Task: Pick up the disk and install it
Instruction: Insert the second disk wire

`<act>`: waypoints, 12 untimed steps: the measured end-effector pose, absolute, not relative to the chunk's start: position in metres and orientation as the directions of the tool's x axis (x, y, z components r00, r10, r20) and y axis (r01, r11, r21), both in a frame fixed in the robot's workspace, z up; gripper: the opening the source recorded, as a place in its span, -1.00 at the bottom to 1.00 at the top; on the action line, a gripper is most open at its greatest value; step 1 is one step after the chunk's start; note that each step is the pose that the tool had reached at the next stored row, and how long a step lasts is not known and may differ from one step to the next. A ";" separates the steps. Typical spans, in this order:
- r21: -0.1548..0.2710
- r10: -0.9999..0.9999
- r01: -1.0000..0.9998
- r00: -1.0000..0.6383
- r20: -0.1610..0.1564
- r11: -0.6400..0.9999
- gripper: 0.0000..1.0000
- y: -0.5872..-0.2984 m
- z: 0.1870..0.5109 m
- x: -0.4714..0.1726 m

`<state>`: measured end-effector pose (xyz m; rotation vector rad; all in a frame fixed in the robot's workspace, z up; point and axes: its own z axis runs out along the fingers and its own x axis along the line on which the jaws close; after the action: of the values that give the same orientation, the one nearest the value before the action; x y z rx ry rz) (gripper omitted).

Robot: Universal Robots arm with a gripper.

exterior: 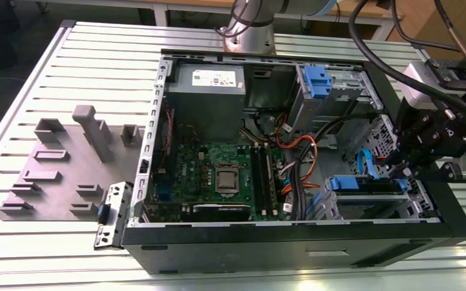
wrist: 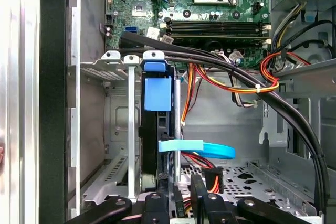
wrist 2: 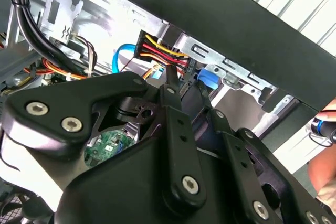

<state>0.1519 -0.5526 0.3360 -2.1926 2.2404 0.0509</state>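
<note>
Gripper (exterior: 403,165) hung inside the open computer case (exterior: 298,242) at the exterior view's right; couldn't tell finger state. Disk (wrist: 156,129) sat edge-on in the drive cage (wrist: 118,129), blue carrier tab (wrist: 157,94) facing out, fingertips close behind it.

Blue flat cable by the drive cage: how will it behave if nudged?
Probably floppy: the blue flat cable bows in a loose arc. Likely light, being a thin ribbon. May spring back, as it seems tethered beside the drive cage.
</note>
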 end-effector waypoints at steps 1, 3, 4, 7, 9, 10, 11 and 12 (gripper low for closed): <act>0.019 -0.999 -1.000 -0.022 -0.027 0.021 -0.39 -0.553 0.336 0.152; 0.019 -0.999 -1.000 -0.022 -0.027 0.021 -0.39 -0.553 0.336 0.152; 0.019 -0.999 -1.000 -0.022 -0.027 0.021 -0.39 -0.553 0.336 0.152; 0.019 -0.999 -1.000 -0.022 -0.027 0.021 -0.55 -0.553 0.335 0.152; 0.019 -0.999 -1.000 -0.022 -0.027 0.021 -0.68 -0.553 0.335 0.152; 0.019 -0.999 -1.000 -0.022 -0.027 0.021 -0.68 -0.553 0.335 0.152; 0.019 -0.999 -1.000 -0.022 -0.027 0.021 -0.68 -0.553 0.335 0.152; 0.019 -0.999 -1.000 -0.022 -0.027 0.021 -0.68 -0.553 0.335 0.152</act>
<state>0.1521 -0.5526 0.3350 -2.1926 2.2404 0.0508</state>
